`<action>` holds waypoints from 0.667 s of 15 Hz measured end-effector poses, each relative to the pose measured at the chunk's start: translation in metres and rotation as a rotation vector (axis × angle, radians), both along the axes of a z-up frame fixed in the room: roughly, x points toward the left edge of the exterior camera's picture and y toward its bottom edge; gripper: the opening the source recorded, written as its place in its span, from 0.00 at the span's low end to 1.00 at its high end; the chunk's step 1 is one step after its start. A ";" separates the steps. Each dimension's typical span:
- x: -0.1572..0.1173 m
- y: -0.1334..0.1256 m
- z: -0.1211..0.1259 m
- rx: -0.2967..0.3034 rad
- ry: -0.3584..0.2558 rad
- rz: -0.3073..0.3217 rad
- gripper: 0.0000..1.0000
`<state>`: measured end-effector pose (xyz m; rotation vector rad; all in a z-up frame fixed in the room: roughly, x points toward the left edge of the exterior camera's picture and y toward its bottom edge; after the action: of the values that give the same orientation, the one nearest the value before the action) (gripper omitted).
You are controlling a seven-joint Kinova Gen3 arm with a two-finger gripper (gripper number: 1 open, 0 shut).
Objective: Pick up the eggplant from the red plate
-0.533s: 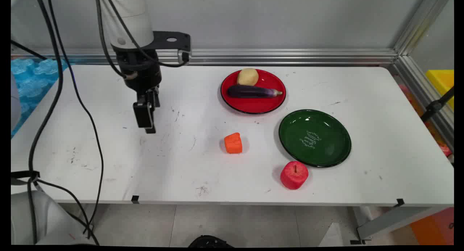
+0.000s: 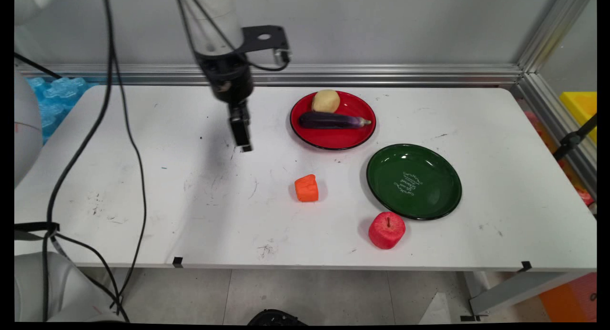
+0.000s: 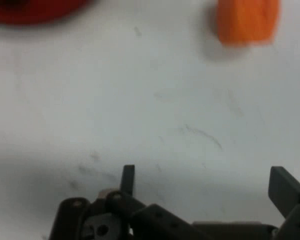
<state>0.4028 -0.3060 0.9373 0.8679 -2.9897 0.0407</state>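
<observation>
My gripper (image 2: 245, 147) hangs open and empty above the bare white table, left of the red plate (image 2: 336, 138). That plate carries a yellowish potato (image 2: 326, 101) and a dark purple eggplant (image 2: 333, 121). An orange block (image 2: 306, 188) sits on the table to the right of the gripper and nearer the front edge. In the hand view the gripper (image 3: 207, 182) shows its two fingers spread wide over the scuffed tabletop. The orange block (image 3: 247, 20) lies at the top right there, and the red plate's rim (image 3: 30, 10) shows at the top left.
An empty green plate (image 2: 413, 181) lies right of the orange block. A red apple (image 2: 386, 230) stands just in front of it near the table's front edge. Black cables (image 2: 133, 153) hang over the table's left part. An aluminium rail (image 2: 381, 75) runs along the back.
The arm has swung right and toward the back of the table, bringing the gripper closer to the red plate. The objects on the table have not moved.
</observation>
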 end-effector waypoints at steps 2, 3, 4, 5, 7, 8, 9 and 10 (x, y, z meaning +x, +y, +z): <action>-0.009 -0.018 -0.005 -0.040 0.013 -0.007 1.00; -0.014 -0.028 -0.008 -0.061 0.020 -0.012 1.00; -0.020 -0.039 -0.012 -0.084 0.027 -0.017 1.00; -0.026 -0.050 -0.017 -0.106 0.034 -0.021 1.00; -0.036 -0.070 -0.025 -0.144 0.051 -0.029 1.00; -0.042 -0.081 -0.030 -0.163 0.061 -0.035 1.00; -0.047 -0.089 -0.035 -0.179 0.069 -0.041 1.00; -0.052 -0.100 -0.040 -0.197 0.077 -0.049 1.00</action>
<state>0.3510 -0.4057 0.8973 0.7560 -2.8725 0.2888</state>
